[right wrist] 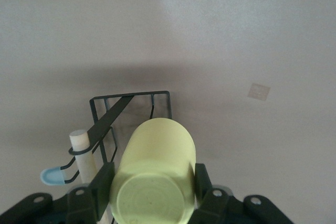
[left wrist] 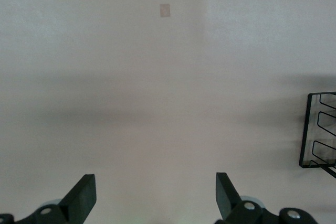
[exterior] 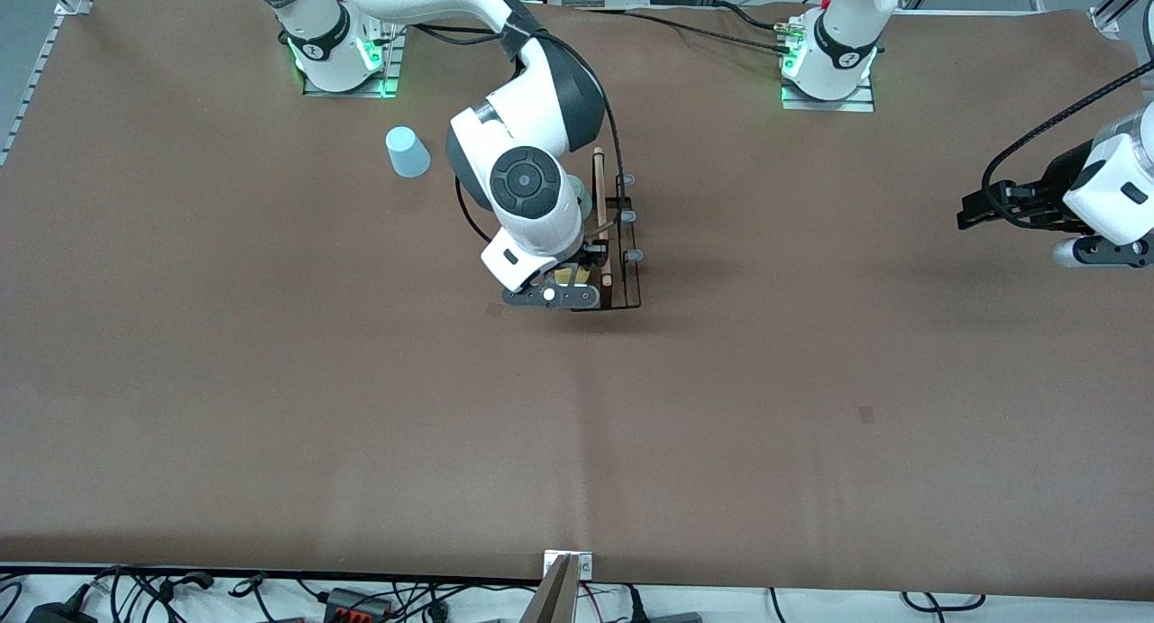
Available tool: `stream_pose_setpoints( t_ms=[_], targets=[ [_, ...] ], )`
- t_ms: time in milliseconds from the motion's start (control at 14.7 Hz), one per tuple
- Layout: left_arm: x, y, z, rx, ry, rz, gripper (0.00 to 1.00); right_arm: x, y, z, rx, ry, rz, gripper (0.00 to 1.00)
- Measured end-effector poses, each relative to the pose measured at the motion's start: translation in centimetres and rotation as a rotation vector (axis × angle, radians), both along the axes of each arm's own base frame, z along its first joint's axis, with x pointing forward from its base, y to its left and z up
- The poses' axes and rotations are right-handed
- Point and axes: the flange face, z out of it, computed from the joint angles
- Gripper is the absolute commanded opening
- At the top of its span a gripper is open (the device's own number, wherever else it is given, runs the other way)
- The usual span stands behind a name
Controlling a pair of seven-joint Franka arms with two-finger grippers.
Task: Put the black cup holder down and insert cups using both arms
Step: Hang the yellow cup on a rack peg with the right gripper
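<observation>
Brown table (exterior: 270,380) w/ blue cup (exterior: 407,151) & blk holder (exterior: 628,271).

The tabletop (exterior: 270,407) carries one black cup holder (right wrist: 113,116) with one wooden rod (exterior: 599,168) along it. Three grey-tipped pegs (exterior: 630,215) show in the front view; any others are hidden.

Three cups can be counted:
- one light blue cup (exterior: 407,151), at about ten o'clock from the holder in the front view
- one yellow cup (right wrist: 155,166)
- one pale green cup (exterior: 583,193), seen only as a sliver past the arm

There are two arms, each with one end effector, so two in all: the left end effector (left wrist: 155,195) and the right end effector (right wrist: 152,182). Two small square patches (exterior: 865,414) mark the tabletop.
</observation>
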Motion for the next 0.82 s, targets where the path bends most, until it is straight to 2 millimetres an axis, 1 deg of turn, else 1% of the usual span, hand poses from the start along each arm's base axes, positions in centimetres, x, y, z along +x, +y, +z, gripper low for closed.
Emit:
stream_pose_setpoints(
  t_ms=[476, 815],
  targets=[
    [0.0, 0.0, 0.0, 0.0, 0.0, 0.0, 1.0, 0.1, 0.2, -1.8, -0.012, 0.003, -0.001, 0.29],
    [0.0, 0.0, 0.0, 0.0, 0.0, 0.0, 1.0, -0.5, 1.0, -3.3, -0.023, 0.007, 0.012, 0.3]
  ],
)
